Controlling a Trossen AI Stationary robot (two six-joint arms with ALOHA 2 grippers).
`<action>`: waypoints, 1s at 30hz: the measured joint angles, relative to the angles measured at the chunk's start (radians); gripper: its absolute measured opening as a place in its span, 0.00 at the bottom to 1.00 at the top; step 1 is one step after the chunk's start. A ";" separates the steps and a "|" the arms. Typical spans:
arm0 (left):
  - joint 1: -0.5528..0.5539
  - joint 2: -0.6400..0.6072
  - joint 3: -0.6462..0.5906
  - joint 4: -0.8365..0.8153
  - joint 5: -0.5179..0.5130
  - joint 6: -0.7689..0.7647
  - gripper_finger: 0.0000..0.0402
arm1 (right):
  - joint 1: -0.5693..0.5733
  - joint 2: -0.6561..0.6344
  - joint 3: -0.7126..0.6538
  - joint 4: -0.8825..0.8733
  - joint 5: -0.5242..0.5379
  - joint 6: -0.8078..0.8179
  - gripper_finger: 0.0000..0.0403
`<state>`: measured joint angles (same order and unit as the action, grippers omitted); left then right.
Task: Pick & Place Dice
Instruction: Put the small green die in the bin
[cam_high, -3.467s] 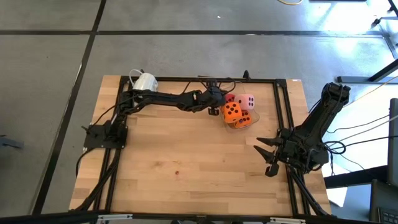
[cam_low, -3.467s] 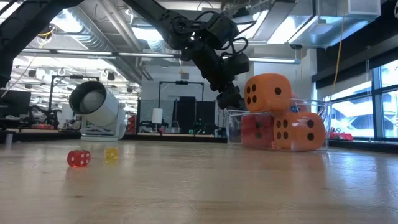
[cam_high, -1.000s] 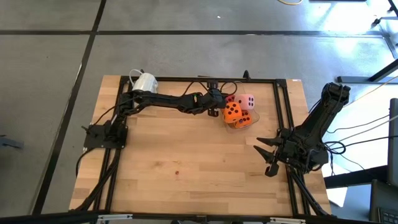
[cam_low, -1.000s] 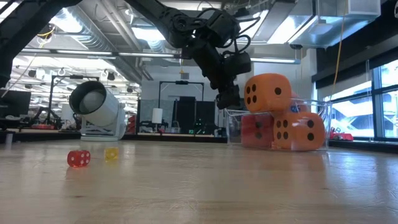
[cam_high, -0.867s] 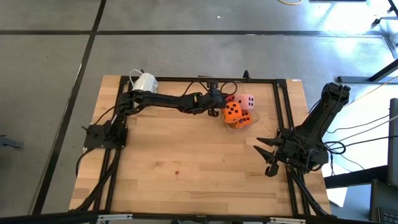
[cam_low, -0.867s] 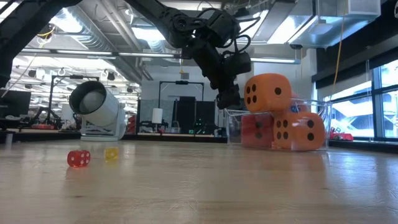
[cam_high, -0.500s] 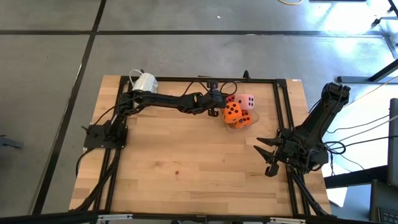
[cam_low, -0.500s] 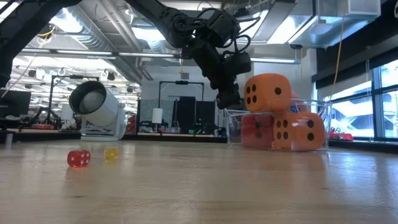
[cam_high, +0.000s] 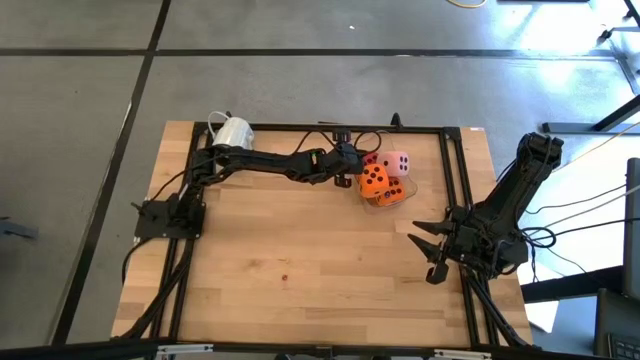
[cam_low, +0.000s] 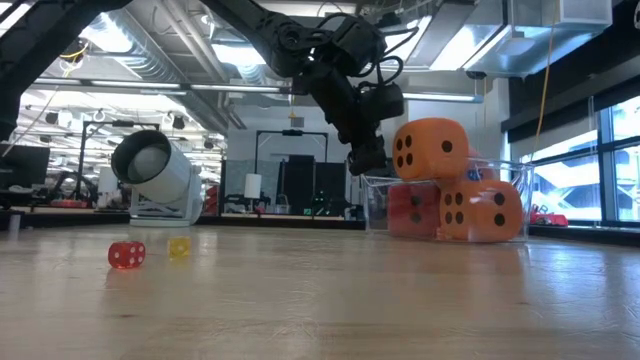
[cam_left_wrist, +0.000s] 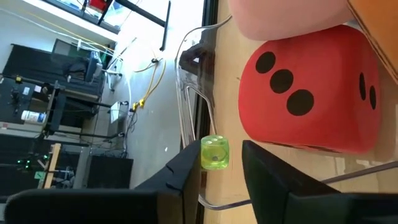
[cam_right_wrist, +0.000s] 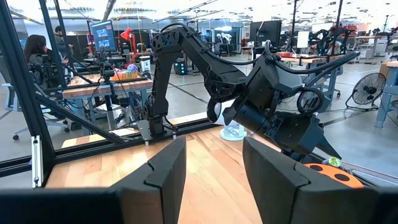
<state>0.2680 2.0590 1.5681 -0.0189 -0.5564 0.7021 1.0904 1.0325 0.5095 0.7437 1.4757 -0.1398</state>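
Note:
A clear container (cam_high: 384, 203) near the table's far edge holds the dice: a red one (cam_left_wrist: 311, 99), a pink one (cam_high: 398, 162), and two orange ones, one (cam_low: 430, 150) stacked on the other (cam_low: 483, 211). My left gripper (cam_high: 355, 169) hovers at the container's left rim (cam_left_wrist: 189, 106), shut on a tiny translucent green die (cam_left_wrist: 214, 152). My right gripper (cam_high: 421, 254) waits open above the table's right side, touching nothing. My left gripper pinches the tiny green die (cam_left_wrist: 214, 152) between its two fingertips (cam_left_wrist: 189, 171). The fingers slant down from the table's left toward the container. The die is held at the container's rim, not yet lifted, and shows beside the top orange die (cam_right_wrist: 336, 162) in the right wrist view.
A white drum-shaped device stands tilted on a base at the far left corner. A tiny red die (cam_low: 126, 254) and a tiny yellow die (cam_low: 179, 247) lie on the table. A black frame (cam_high: 452, 170) borders the wood. Bare wood (cam_high: 300, 260) fills the middle and near side.

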 joint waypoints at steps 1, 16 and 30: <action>0.000 0.000 0.000 0.000 0.000 0.000 0.29 | 0.000 0.000 0.000 0.000 0.000 0.000 0.40; 0.000 0.000 0.000 -0.004 0.059 -0.028 0.32 | -0.041 0.000 0.000 0.000 -0.055 0.001 0.40; 0.020 0.000 0.000 -0.008 0.053 -0.010 0.43 | -0.045 0.000 0.000 0.000 -0.054 0.000 0.40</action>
<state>0.2881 2.0590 1.5681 -0.0269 -0.5031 0.6923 1.0458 1.0325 0.5093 0.7433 1.4218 -0.1394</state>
